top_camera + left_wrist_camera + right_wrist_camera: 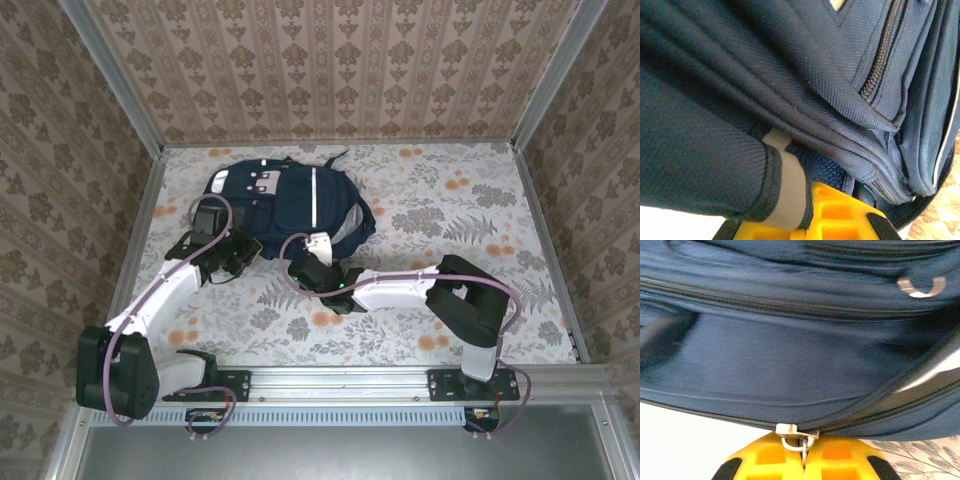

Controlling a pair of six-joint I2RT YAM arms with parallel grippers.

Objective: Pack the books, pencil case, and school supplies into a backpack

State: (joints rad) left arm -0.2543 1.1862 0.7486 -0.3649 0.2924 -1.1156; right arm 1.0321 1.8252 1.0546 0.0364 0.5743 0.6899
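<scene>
From above, the backpack (290, 200) lay on the table (450, 230) near the far edge, left of the middle, with its white-striped face up. The left gripper (243, 250) was at the bag's near left corner and the right gripper (310, 263) was at its near edge. Both touched the fabric, but the overhead view was too small to show how the fingers stood.

In the left wrist view, navy folds of the backpack (740, 100) covered almost everything, and a closed zipper (880, 65) ran down at the upper right. The left gripper (812, 212) was closed tight. Its yellow fingers (845, 215) pinched a fold of the bag edged with a grey-tan binding strip (790, 185), which draped over the left finger.

In the right wrist view, the backpack (790, 360) stretched across, slightly blurred, and a silver ring (920, 287) showed at the upper right. The right gripper (804, 460) had its yellow fingers (770, 457) pressed together. Between their tips they nipped the metal zipper pull (800, 437) on the bag's lower seam. A patch of the flowered table (925, 455) showed at the lower right.
</scene>
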